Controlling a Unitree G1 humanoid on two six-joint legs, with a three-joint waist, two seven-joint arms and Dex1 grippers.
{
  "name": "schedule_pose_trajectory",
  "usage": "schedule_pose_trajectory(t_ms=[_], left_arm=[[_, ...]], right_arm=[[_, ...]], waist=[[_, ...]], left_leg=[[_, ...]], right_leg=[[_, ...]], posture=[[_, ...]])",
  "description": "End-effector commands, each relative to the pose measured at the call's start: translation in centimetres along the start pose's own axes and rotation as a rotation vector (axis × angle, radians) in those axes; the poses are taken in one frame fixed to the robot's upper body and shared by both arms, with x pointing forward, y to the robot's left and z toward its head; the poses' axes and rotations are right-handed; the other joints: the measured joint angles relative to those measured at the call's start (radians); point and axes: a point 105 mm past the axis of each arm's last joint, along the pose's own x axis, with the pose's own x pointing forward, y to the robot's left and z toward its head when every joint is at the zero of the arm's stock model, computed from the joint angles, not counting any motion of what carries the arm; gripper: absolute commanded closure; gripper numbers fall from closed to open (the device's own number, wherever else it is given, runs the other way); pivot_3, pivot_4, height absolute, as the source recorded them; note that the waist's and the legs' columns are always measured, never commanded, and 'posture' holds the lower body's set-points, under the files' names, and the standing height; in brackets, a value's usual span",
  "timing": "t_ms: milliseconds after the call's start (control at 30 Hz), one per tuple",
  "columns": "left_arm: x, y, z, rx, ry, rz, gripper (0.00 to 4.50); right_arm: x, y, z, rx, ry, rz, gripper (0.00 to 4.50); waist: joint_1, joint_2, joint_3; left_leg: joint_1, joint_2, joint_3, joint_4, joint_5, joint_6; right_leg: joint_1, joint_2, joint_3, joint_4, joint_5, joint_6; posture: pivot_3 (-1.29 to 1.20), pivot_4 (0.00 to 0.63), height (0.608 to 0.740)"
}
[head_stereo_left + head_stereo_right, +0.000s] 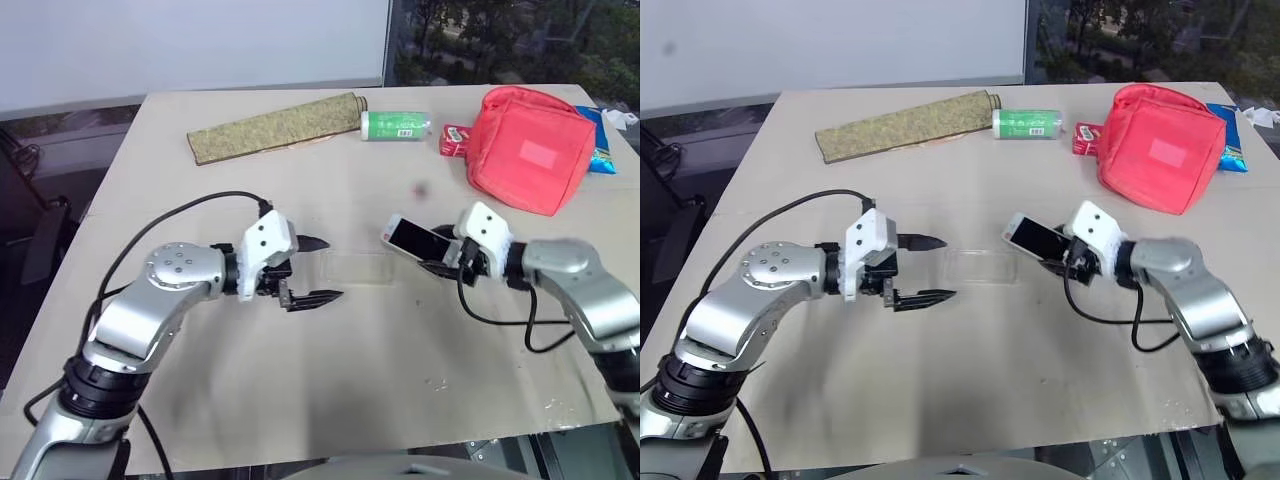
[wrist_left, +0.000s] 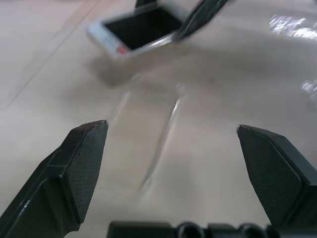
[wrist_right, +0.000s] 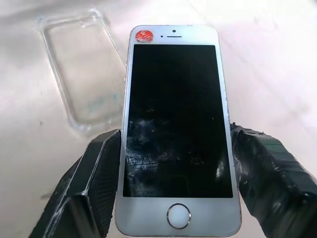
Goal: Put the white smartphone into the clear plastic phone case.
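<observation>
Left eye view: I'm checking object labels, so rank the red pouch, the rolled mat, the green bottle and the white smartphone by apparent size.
1. rolled mat and red pouch: too alike to rank
2. green bottle and white smartphone: too alike to rank

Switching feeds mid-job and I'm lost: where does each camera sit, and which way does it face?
Head views: look forward and down at the table; both arms show.
Left wrist: looks along the open left gripper at the clear case.
Right wrist: looks along the right gripper gripping the white smartphone.
All views share phone and case.
</observation>
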Motion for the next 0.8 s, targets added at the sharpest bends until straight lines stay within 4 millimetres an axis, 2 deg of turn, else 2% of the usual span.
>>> schedule_pose_trajectory(t_ms=[33, 133, 267, 333, 433, 567, 800], left_arm=[[-0.6, 1.3, 1.1, 0.076, -0.027, 0.027, 0.00], [-0.3, 1.3, 1.1, 0.091, -0.025, -0.005, 0.00], [0.4, 1.5, 0.9, 0.100, -0.012, -0.025, 1.14], [0.9, 1.9, 0.9, 0.103, -0.021, -0.012, 1.46], [1.8, 2.3, 0.9, 0.108, -0.033, -0.008, 2.46], [3.2, 2.6, 0.8, 0.116, -0.049, -0.013, 4.45], [4.7, 2.0, -0.1, 0.128, -0.025, -0.065, 4.45]], right_arm=[[0.7, 0.2, 0.9, -0.160, 0.032, 0.164, 1.62], [1.4, 0.1, 0.6, -0.215, 0.080, 0.250, 1.62], [2.4, -0.4, 1.0, -0.255, 0.093, 0.270, 1.62], [2.6, -0.4, 1.5, -0.273, 0.087, 0.287, 1.62], [2.8, -0.4, 2.0, -0.289, 0.079, 0.300, 1.62], [3.1, 0.0, 2.5, -0.317, 0.071, 0.323, 1.62], [3.4, 0.4, 2.9, -0.316, 0.080, 0.330, 1.62]], waist=[[0.001, 0.001, 0.003], [0.001, 0.001, 0.003], [0.000, 0.001, 0.003], [0.000, 0.001, 0.003], [0.000, 0.001, 0.003], [0.000, 0.001, 0.003], [0.000, 0.001, 0.003]], left_leg=[[0.000, 0.000, 0.001, 0.000, 0.000, 0.000], [-0.001, 0.000, 0.001, 0.001, 0.000, 0.000], [-0.001, -0.001, 0.002, 0.001, 0.000, 0.000], [-0.001, -0.001, 0.002, 0.001, 0.000, 0.000], [0.000, -0.001, 0.001, 0.001, 0.000, 0.000], [0.000, -0.002, 0.001, 0.002, 0.000, 0.000], [0.000, -0.002, 0.001, 0.002, 0.000, 0.000]], right_leg=[[0.000, 0.000, 0.000, 0.000, -0.001, -0.002], [0.000, -0.002, 0.001, 0.000, 0.000, -0.003], [0.000, -0.004, 0.001, 0.001, 0.003, -0.001], [0.000, -0.004, 0.001, 0.002, 0.003, -0.001], [0.000, -0.003, 0.001, 0.003, 0.003, -0.001], [0.000, -0.003, 0.000, 0.003, 0.003, -0.001], [0.000, -0.003, 0.001, 0.004, 0.004, -0.001]], posture=[[0.00, 0.150, 0.740], [0.00, 0.150, 0.740], [0.00, 0.150, 0.740], [0.00, 0.150, 0.740], [0.00, 0.150, 0.740], [0.00, 0.150, 0.740], [0.00, 0.150, 0.740]])
